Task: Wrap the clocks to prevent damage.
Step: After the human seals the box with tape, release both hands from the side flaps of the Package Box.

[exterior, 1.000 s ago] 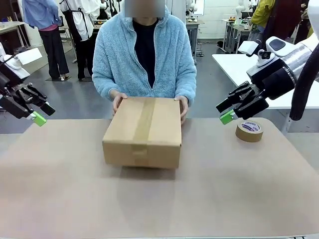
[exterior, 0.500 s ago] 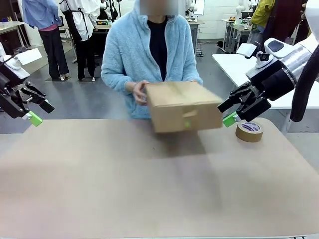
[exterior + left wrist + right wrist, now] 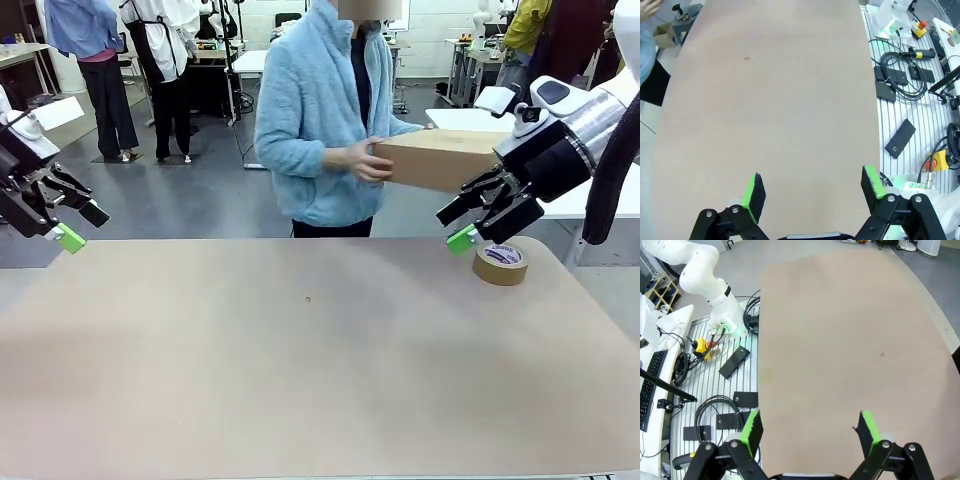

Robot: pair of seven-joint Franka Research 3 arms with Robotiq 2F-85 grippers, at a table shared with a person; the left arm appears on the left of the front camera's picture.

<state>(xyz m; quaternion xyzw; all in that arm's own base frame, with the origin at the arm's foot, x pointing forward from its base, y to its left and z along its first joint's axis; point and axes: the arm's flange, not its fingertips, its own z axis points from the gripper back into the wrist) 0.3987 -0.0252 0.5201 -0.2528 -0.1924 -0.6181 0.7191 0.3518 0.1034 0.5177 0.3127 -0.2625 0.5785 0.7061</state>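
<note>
While a person (image 3: 320, 120) carries a cardboard box (image 3: 440, 158), left hand (image 3: 812, 187) wide, right hand (image 3: 807, 429) wide, both empty.

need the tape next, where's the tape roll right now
In the front view, the tape roll lies on the table's far right, just below the right gripper.

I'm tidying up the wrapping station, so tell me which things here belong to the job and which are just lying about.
Part of the job:
- cardboard box, carried in the person's hand
- tape roll on the table

Just lying about:
- cables and black plates on the slatted bench beside the table
</note>
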